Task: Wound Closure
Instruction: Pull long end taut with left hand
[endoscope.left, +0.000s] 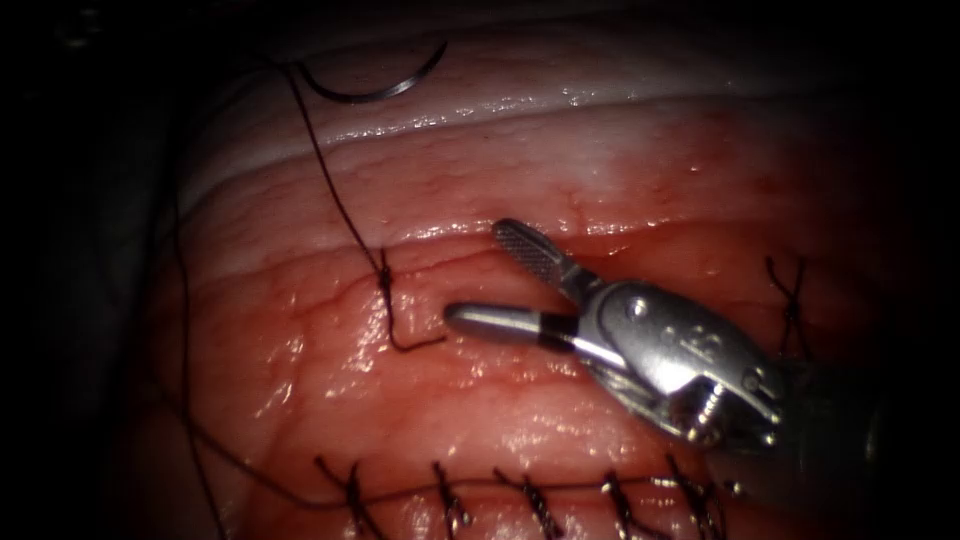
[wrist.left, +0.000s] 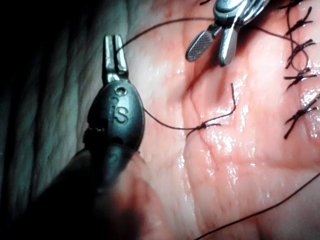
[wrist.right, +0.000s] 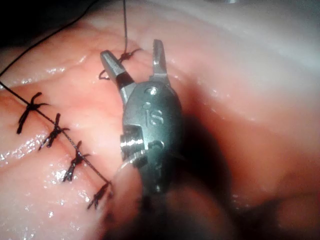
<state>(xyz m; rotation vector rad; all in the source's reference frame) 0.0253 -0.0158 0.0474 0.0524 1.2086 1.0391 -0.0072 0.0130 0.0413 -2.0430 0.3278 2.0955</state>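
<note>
Right tool (endoscope.left: 485, 280) enters from the right of the endoscope view, jaws spread wide and holding nothing; its upper jaw shows a cross-hatched gripping face; stamped marks on the steel housing are not readable there, but the right wrist view shows what looks like "IS" on the body. Left tool (wrist.left: 114, 50) appears in the left wrist view, jaws together with a dark thread running into them; an "S" is readable on its dark housing. Needle (endoscope.left: 385, 85) lies free on the pale far band of the tissue (endoscope.left: 300, 400), well apart from both tools, not in the tissue. Thread (endoscope.left: 330, 180) runs from the needle down to a knot (endoscope.left: 385, 272) at the cut (endoscope.left: 450, 255), with a short tail just beside the right tool's lower jaw. Tissue surface wet and glistening, red fluid (endoscope.left: 650, 240) pooled along the cut; a row of finished stitches (endoscope.left: 520, 495) along the near edge; surroundings dark.
</note>
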